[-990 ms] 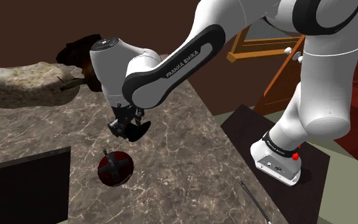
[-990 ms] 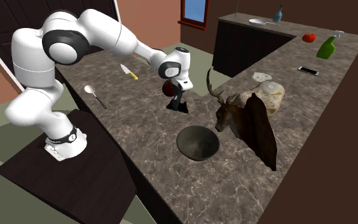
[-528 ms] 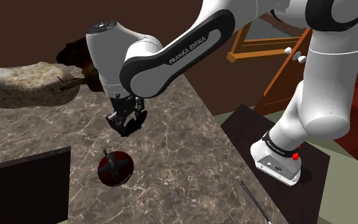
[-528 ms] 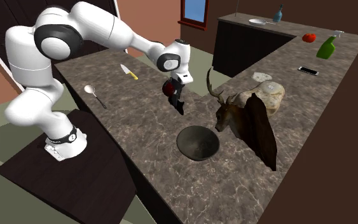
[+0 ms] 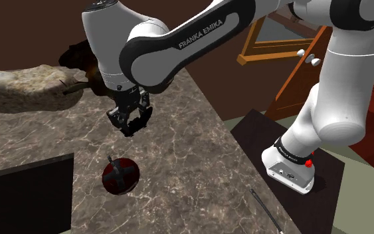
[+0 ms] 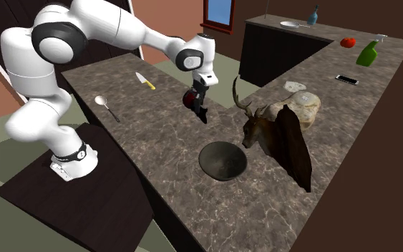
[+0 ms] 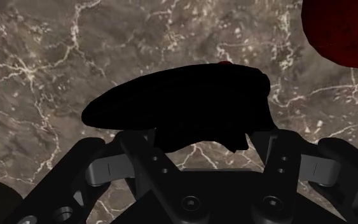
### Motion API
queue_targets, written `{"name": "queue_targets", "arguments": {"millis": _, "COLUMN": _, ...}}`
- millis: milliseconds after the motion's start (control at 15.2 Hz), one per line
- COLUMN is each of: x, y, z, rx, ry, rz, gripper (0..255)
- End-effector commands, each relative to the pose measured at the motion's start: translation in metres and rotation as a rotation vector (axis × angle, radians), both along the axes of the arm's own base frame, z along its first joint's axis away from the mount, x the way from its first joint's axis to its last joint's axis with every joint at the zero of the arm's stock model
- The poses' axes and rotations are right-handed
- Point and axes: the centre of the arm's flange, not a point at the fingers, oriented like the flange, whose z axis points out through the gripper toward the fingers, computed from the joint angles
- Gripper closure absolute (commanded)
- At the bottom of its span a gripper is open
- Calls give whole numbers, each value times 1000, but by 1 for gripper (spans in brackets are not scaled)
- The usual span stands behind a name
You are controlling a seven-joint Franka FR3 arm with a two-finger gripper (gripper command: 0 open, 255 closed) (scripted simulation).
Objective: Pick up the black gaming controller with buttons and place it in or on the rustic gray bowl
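The black controller is a flat dark oval clasped between my two fingers, held above the marbled counter. In the shoulder view my gripper hangs over the counter, shut on the controller, a little above and beyond a dark red round object. From the second exterior view the gripper holds the controller clear of the surface, up and to the left of the grey bowl. The bowl stands open and apart from the gripper, near the counter's front edge.
A brown deer-head figure stands just right of the bowl, with a pale stone behind it. A yellow-handled knife and a spoon lie nearer the arm's base. The counter edge runs close by in the shoulder view.
The gripper has lifted off the counter with the controller in it, rising and drifting slightly to the shoulder view's left. The bowl and the red object have stayed put.
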Motion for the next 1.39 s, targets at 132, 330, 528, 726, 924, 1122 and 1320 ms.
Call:
{"name": "queue_targets", "arguments": {"millis": 132, "x": 0, "y": 0, "z": 22, "rx": 0, "ry": 0, "rz": 0, "gripper": 255}}
{"name": "queue_targets", "arguments": {"millis": 330, "x": 0, "y": 0, "z": 37, "rx": 0, "ry": 0, "rz": 0, "gripper": 255}}
{"name": "queue_targets", "arguments": {"millis": 528, "x": 0, "y": 0, "z": 53, "rx": 0, "ry": 0, "rz": 0, "gripper": 255}}
{"name": "queue_targets", "arguments": {"millis": 726, "x": 0, "y": 0, "z": 69, "rx": 0, "ry": 0, "rz": 0, "gripper": 255}}
{"name": "queue_targets", "arguments": {"millis": 924, "x": 0, "y": 0, "z": 82, "rx": 0, "ry": 0, "rz": 0, "gripper": 255}}
{"name": "queue_targets", "arguments": {"millis": 1122, "x": 24, "y": -32, "z": 83, "rx": 0, "ry": 0, "rz": 0, "gripper": 255}}
{"name": "queue_targets", "arguments": {"millis": 1320, "x": 48, "y": -63, "z": 83, "rx": 0, "ry": 0, "rz": 0, "gripper": 255}}
